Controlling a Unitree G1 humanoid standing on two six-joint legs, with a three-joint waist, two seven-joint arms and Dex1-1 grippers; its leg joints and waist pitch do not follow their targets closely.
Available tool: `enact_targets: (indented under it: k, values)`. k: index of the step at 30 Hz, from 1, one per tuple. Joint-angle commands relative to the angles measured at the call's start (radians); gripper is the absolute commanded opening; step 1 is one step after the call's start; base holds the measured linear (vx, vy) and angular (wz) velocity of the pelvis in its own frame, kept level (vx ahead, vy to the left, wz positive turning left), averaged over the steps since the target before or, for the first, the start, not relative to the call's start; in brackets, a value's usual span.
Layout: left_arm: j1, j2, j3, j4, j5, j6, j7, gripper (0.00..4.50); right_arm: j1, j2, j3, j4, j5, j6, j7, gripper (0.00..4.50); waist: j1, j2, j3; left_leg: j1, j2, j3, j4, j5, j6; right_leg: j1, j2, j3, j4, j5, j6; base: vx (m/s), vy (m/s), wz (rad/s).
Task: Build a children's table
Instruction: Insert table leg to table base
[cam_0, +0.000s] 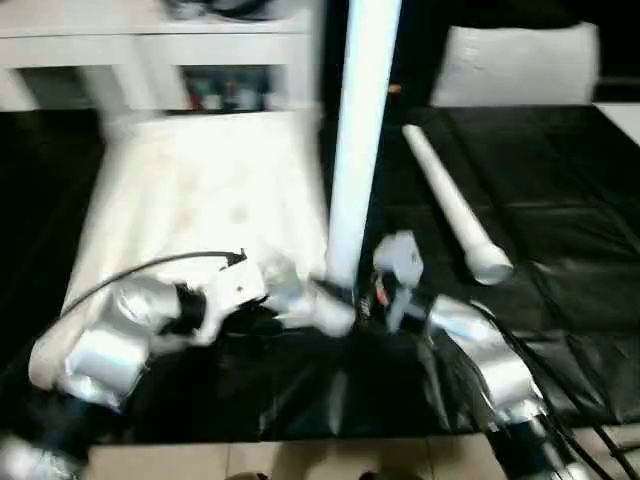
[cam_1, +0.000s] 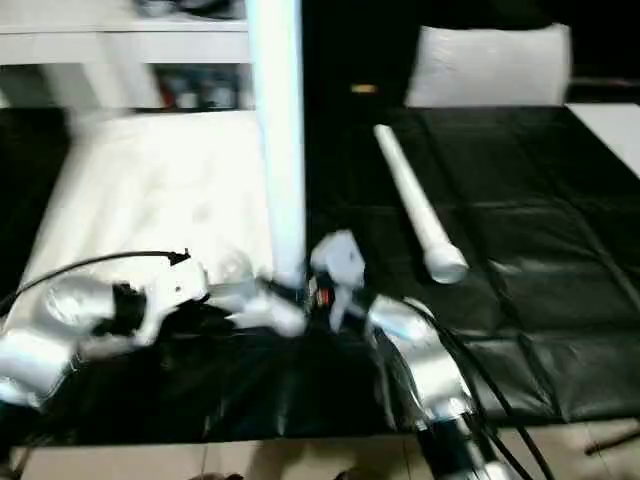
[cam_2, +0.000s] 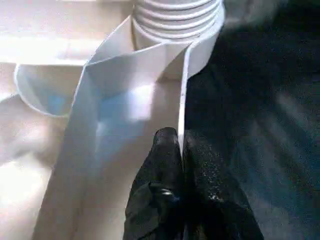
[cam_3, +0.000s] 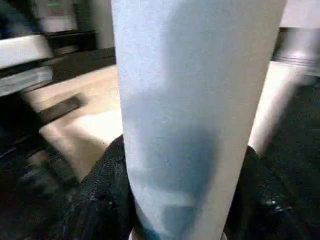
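No text, label, brand, number or sign can be read on anything here; the surfaces in view are plain or too blurred to make out any lettering.

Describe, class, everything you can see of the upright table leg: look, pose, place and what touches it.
The upright leg is a long, smooth white tube that looks like plastic. It stands roughly vertical at the near right corner of the upturned white tabletop, its top running out of the picture. The right pincer is shut on it, a black finger on either side, near its lower end. A ribbed end sits at the tabletop's corner socket.
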Motion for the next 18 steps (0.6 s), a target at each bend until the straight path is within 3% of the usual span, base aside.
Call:
enact_targets:
  k: [1, 3, 4, 6, 8, 10, 14, 16, 18]
  values:
    - [0.010, -0.072, -0.018, -0.039, -0.028, 0.077, 0.079, 0.00, 0.010, 0.011, -0.005, 0.146, -0.048, 0.062, -0.082, 1.89, 0.009, -0.004, -0.017, -0.003, 0.078, -0.039, -0.073, -0.318, 0.034, 0.008, -0.107, 0.077, -0.108, -0.445, -0.161, 0.000, 0.000, 0.00]
    - [0.005, -0.099, -0.031, -0.042, -0.029, 0.090, 0.098, 0.00, -0.003, 0.020, -0.011, 0.163, -0.046, 0.066, -0.094, 1.89, 0.012, 0.000, -0.020, -0.011, 0.079, -0.038, -0.073, -0.275, 0.041, 0.014, -0.105, 0.075, -0.101, -0.369, -0.177, 0.000, 0.000, 0.00]
    - [-0.014, -0.140, -0.047, -0.038, -0.023, 0.108, 0.129, 0.00, -0.019, 0.027, -0.010, 0.184, -0.056, 0.059, -0.117, 1.89, 0.010, -0.014, -0.025, -0.013, 0.081, -0.034, -0.071, -0.249, 0.050, 0.018, -0.102, 0.073, -0.098, -0.314, -0.181, 0.000, 0.000, 0.00]
    - [-0.032, -0.166, -0.056, -0.032, -0.017, 0.125, 0.151, 0.00, -0.028, 0.032, -0.010, 0.195, -0.059, 0.055, -0.127, 1.89, 0.016, -0.008, -0.023, -0.008, 0.080, -0.033, -0.070, -0.249, 0.051, 0.014, -0.102, 0.072, -0.097, -0.308, -0.185, 0.000, 0.000, 0.00]
    - [-0.052, -0.178, -0.061, -0.015, -0.003, 0.130, 0.170, 0.00, -0.028, 0.038, -0.008, 0.192, -0.056, 0.058, -0.123, 1.89, 0.026, -0.015, -0.025, -0.010, 0.077, -0.029, -0.065, -0.216, 0.064, 0.019, -0.103, 0.073, -0.094, -0.261, -0.186, 0.000, 0.000, 0.00]
    - [-0.068, -0.182, -0.062, 0.000, 0.012, 0.140, 0.184, 0.00, -0.026, 0.042, -0.002, 0.187, -0.055, 0.066, -0.115, 1.89, 0.028, -0.015, -0.025, -0.010, 0.077, -0.029, -0.065, -0.214, 0.067, 0.020, -0.102, 0.072, -0.094, -0.266, -0.182, 0.000, 0.000, 0.00]
    - [-0.103, -0.163, -0.071, 0.046, 0.034, 0.130, 0.192, 0.00, -0.019, 0.041, 0.019, 0.200, -0.074, 0.074, -0.114, 1.89, 0.029, -0.015, -0.023, -0.007, 0.077, -0.032, -0.067, -0.255, 0.052, 0.016, -0.105, 0.071, -0.103, -0.366, -0.156, 0.000, 0.000, 0.00]
    - [-0.115, -0.156, -0.070, 0.059, 0.031, 0.119, 0.196, 0.00, -0.022, 0.045, 0.010, 0.212, -0.067, 0.081, -0.116, 2.45, 0.031, -0.010, -0.024, -0.004, 0.078, -0.036, -0.068, -0.280, 0.039, 0.015, -0.108, 0.071, -0.106, -0.408, -0.146, 0.000, 0.000, 0.00]
    - [-0.127, -0.140, -0.073, 0.074, 0.030, 0.098, 0.185, 0.00, -0.027, 0.048, 0.001, 0.223, -0.062, 0.086, -0.119, 2.59, 0.030, -0.009, -0.024, -0.005, 0.077, -0.036, -0.068, -0.286, 0.037, 0.015, -0.106, 0.071, -0.107, -0.406, -0.142, 0.000, 0.000, 0.00]
